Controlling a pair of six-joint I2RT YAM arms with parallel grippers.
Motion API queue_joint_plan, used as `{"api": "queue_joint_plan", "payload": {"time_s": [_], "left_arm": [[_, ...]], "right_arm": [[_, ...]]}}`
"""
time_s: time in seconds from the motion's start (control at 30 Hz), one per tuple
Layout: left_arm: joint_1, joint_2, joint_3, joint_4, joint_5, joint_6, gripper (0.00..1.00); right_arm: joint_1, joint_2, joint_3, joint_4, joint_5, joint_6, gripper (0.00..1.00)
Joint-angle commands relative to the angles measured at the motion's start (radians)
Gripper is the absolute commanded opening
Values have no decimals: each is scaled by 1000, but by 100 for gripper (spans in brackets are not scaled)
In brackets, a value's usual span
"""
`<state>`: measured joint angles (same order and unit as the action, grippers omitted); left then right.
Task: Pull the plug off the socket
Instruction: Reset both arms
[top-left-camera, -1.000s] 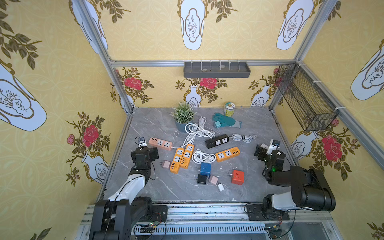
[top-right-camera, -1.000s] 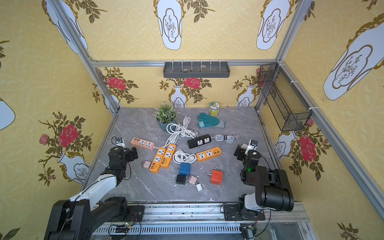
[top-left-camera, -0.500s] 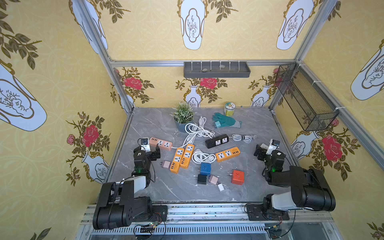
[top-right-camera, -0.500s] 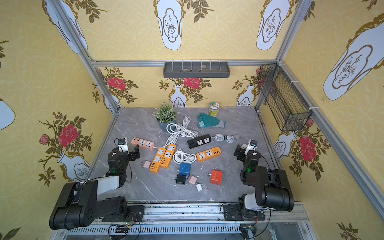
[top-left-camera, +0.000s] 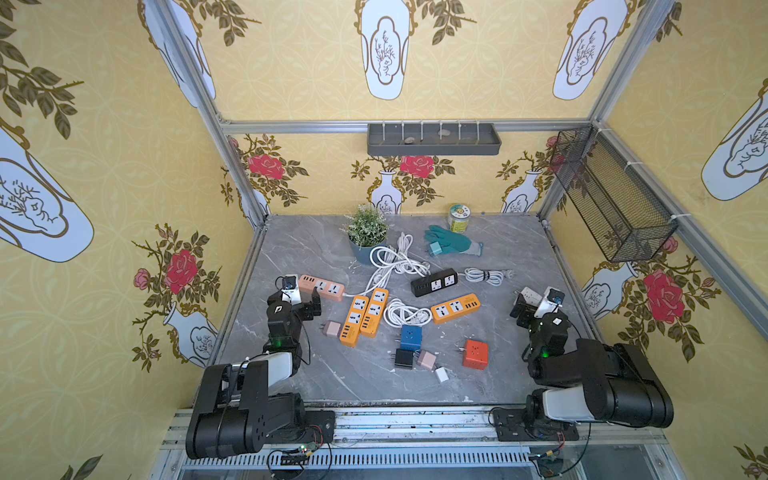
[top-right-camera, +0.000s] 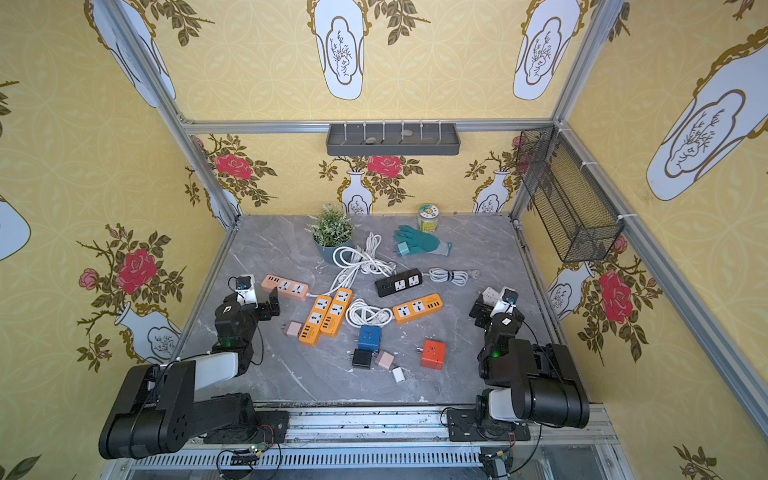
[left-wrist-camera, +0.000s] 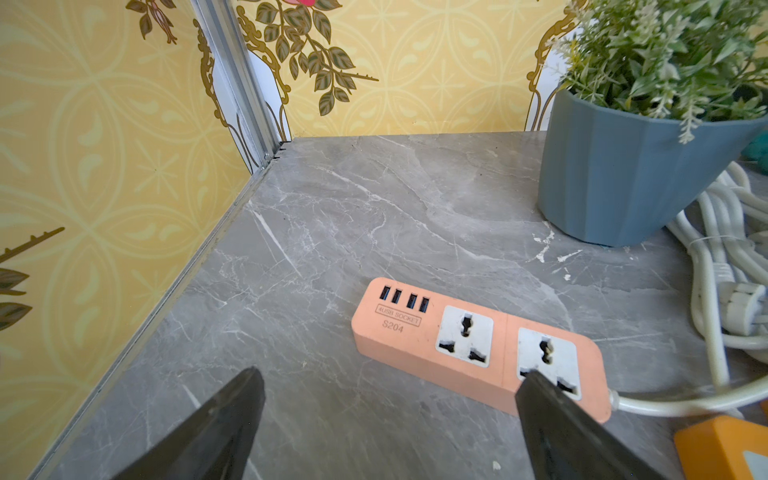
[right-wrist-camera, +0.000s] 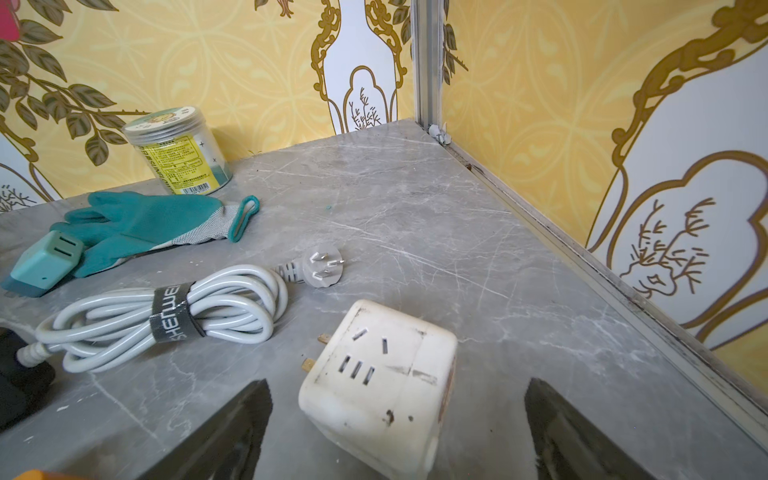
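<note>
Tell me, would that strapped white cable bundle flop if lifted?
The white cable bundle would probably lift as one soft clump, since a dark strap cinches its loops. Its plug lies free on a short tail and would likely dangle. Lying flat, it should slide, not roll.

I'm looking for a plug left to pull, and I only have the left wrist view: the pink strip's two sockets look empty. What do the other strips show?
Observer: In both top views the black strip has both sockets bare.
Operator: And the orange ones?
Observer: Two orange strips lie side by side and a third orange strip lies apart; no plug stands in any socket.
Operator: What is at the right arm?
Observer: The right claw is open. A white cube adapter lies on the table at its jaws, ungripped, prongs bare.
</note>
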<state>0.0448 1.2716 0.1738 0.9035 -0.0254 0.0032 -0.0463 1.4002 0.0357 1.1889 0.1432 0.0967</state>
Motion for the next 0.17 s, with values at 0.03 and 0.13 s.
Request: {"api": "queue_joint_plan", "payload": {"time_s": [0.03, 0.13], "left_arm": [[0, 3, -5, 32, 10, 11, 100], [0, 3, -5, 32, 10, 11, 100]], "right_arm": [[13, 4, 6, 62, 27, -10, 98], [14, 4, 7, 66, 30, -9, 98]]}}
